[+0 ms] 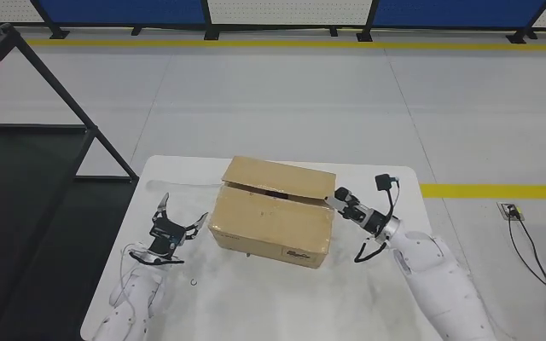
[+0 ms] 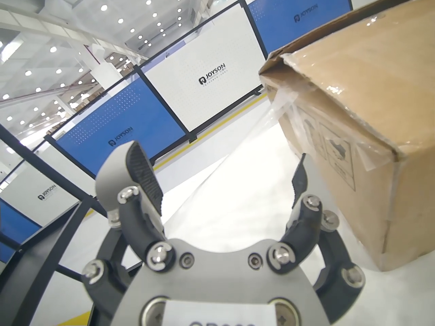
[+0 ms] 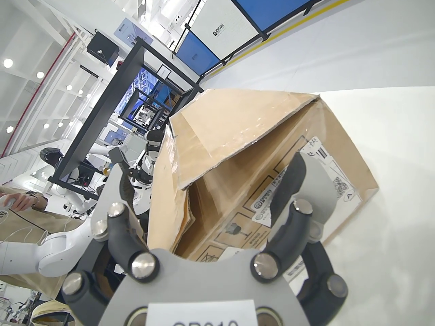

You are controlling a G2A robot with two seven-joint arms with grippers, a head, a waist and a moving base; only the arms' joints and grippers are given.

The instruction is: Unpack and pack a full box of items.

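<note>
Box [image 1: 271, 223] is seen from top on table [image 1: 256, 298], betw. both grippers: left gripper [image 1: 182, 209] spread, nothing held, box just beside one jaw; right gripper [image 1: 334, 198] at part-lifted flap [image 1: 281, 175]. Left wrist: box wall lies beside one jaw, loose tape [image 2: 282, 103] hanging. Right wrist: jaws released, flap edge ahead betw. them. Cardboard judged stiff, full so prob. heavy; flap edge should be pinched. Tape could snag a jaw.

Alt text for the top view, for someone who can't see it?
A brown cardboard box sits on the white table, one top flap partly raised. The open left gripper is beside one end, the open right gripper at the other, by that flap.
</note>
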